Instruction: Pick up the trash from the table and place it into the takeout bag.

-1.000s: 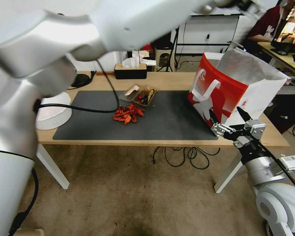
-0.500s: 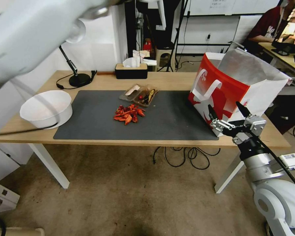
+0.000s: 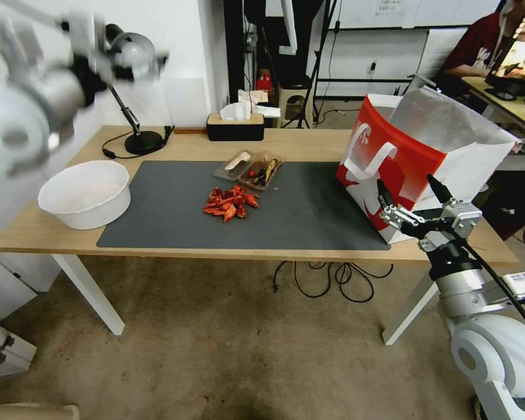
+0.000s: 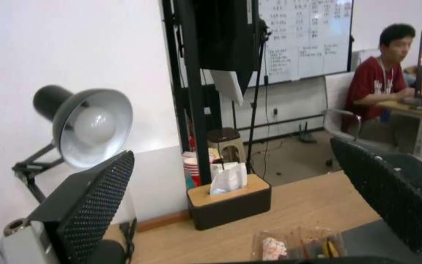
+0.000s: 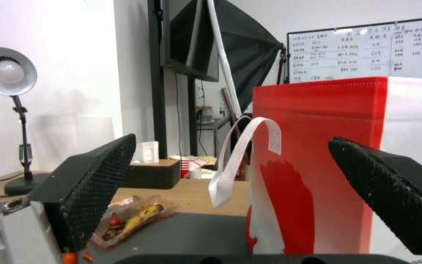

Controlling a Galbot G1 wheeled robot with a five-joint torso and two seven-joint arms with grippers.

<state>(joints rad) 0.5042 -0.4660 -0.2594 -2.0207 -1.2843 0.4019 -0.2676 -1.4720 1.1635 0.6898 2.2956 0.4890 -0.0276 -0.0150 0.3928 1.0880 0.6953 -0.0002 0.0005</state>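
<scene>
1. Left gripper (image 3: 93,41) raised high over the table's left end, close to the head of the desk lamp (image 3: 135,55); blurred in the head view. In the left wrist view its two black pads (image 4: 96,200) stand wide apart with nothing between them.
2. White bowl (image 3: 85,193) sits on the bare wood at the left end of the table (image 3: 309,144), just off the left edge of the dark grey mat (image 3: 309,216).
3. Lamp base (image 3: 143,142) and its cord lie at the back left corner, behind the bowl.
4. Black tissue box (image 3: 234,125) with a wooden top stands at the back edge, behind the mat.
5. Trash mid-mat: a clear tray of food scraps (image 3: 252,169) toward the back, and a loose heap of red scraps (image 3: 230,203) just in front of it, apart from the tray.
6. Takeout bag (image 3: 414,157) stands upright and open at the right end, red face toward the mat, white handle (image 3: 378,158) hanging on that face.
7. Right gripper (image 3: 413,204) hovers at the table's front right corner, just in front of the bag; fingers spread wide, empty. The bag stands between it and the back of the table.
</scene>
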